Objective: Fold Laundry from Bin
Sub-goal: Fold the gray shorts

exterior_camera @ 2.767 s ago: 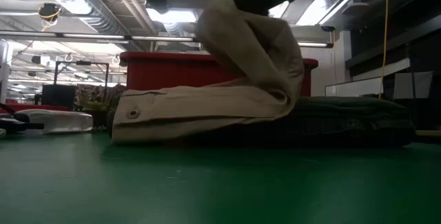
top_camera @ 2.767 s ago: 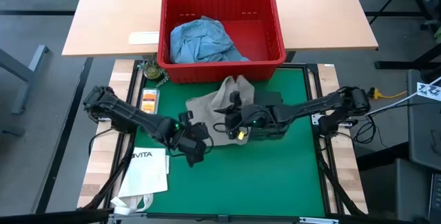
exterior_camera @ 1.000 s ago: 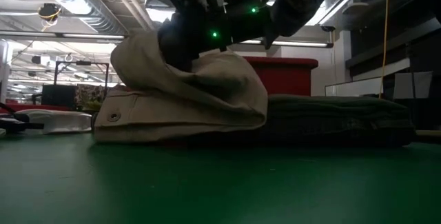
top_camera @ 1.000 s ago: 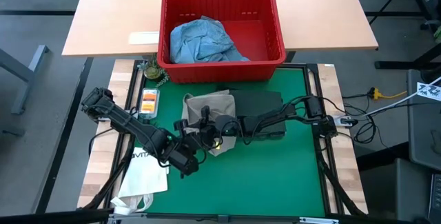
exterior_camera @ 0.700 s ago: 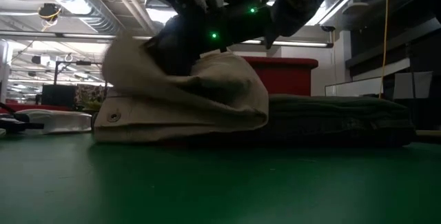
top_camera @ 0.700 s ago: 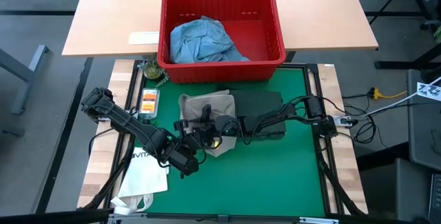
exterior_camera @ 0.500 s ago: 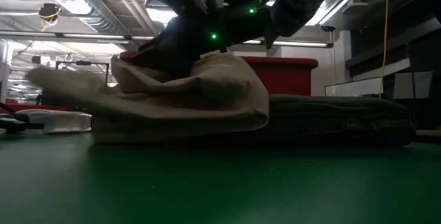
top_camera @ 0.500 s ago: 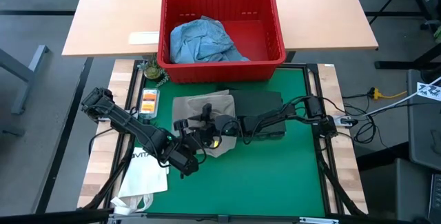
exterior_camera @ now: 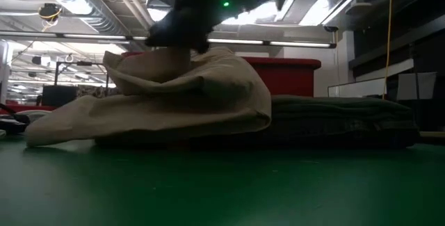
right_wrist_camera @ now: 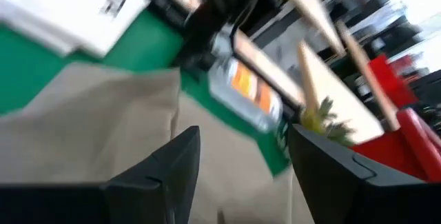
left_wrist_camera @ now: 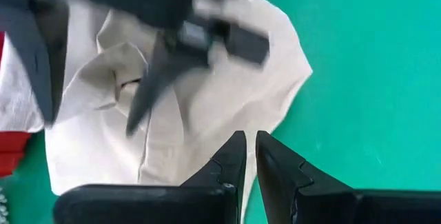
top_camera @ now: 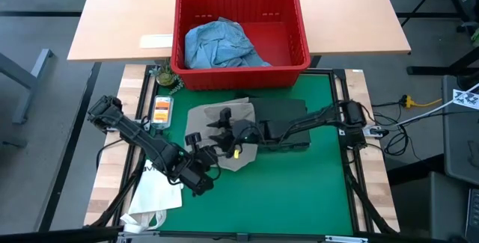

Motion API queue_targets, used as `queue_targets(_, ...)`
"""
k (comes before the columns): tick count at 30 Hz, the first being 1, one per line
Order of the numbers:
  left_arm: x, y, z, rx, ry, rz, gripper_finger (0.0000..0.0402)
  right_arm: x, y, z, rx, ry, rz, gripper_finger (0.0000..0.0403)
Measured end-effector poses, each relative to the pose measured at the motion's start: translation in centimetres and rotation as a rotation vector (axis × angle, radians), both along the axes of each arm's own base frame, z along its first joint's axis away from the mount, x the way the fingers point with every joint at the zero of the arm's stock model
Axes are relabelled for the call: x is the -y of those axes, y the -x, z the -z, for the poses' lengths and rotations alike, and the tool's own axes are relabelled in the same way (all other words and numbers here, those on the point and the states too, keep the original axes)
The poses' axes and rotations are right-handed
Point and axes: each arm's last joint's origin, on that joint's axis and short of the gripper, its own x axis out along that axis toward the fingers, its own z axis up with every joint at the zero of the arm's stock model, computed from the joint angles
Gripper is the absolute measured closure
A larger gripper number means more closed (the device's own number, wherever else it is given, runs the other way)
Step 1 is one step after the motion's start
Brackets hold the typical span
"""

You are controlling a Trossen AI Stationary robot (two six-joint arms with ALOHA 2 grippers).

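— While the crumpled khaki-tan cloth garment point(top_camera: 224, 134) lay on the green mat point(top_camera: 299, 191), partly overlapping the folded dark green shirt point(top_camera: 284, 120), which step was in hand?

— Folding it, by my reading. The right gripper point(top_camera: 222, 129) hung just over its middle with jaws standing apart and nothing between them, so the flap looked freshly laid down. The left gripper point(top_camera: 196, 167) sat at the garment's near edge, jaws slightly apart and holding nothing that I could see.

— And what did the next move call for?

— Probably another fold or a smoothing pass: one loose flap trailed out flat toward the mat's left side and the top stood rumpled. After that, the light blue denim jeans point(top_camera: 221, 45) waited in the red ribbed plastic bin point(top_camera: 243, 4) on the tabletop point(top_camera: 120, 19).

— Anything hard to make out?

— The right arm covered the garment's centre from above. From table height the gripper was a dark blur. How the layers lay underneath, I couldn't tell.
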Motion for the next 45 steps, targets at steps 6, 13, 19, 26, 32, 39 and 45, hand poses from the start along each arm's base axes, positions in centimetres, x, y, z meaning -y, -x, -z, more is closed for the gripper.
queue_targets(6,0.3,0.7,0.1,-0.006,-0.03,-0.025,0.037,0.4,2.8,-3.4,-0.133,0.027,0.03,0.0182)
queue_targets(13,-0.4,0.3,0.1,0.009,-0.056,-0.058,0.0333,-0.3,7.0,-7.1,-0.254,0.066,0.04,0.0182)
queue_targets(19,-2.4,-0.9,0.5,-0.005,-0.065,-0.129,0.0258,-2.5,11.3,-9.4,-0.367,0.142,0.039,0.0182)
queue_targets(26,-5.9,-2.1,1.8,-0.071,-0.02,-0.239,0.0228,-4.1,15.2,-9.9,-0.446,0.127,0.011,0.0182)
queue_targets(32,-8.1,-2.6,3.9,-0.144,0.074,-0.29,0.0234,-4.2,16.8,-8.5,-0.492,0.122,0.058,0.0182)
queue_targets(39,-9.4,-2.5,5.7,-0.213,0.166,-0.298,0.0256,-3.9,17.3,-5.8,-0.556,0.119,0.087,0.0182)
queue_targets(45,-8.3,-2.3,5.7,-0.225,0.192,-0.259,0.0382,-3.9,17.6,-3.4,-0.56,0.086,0.115,0.0182)
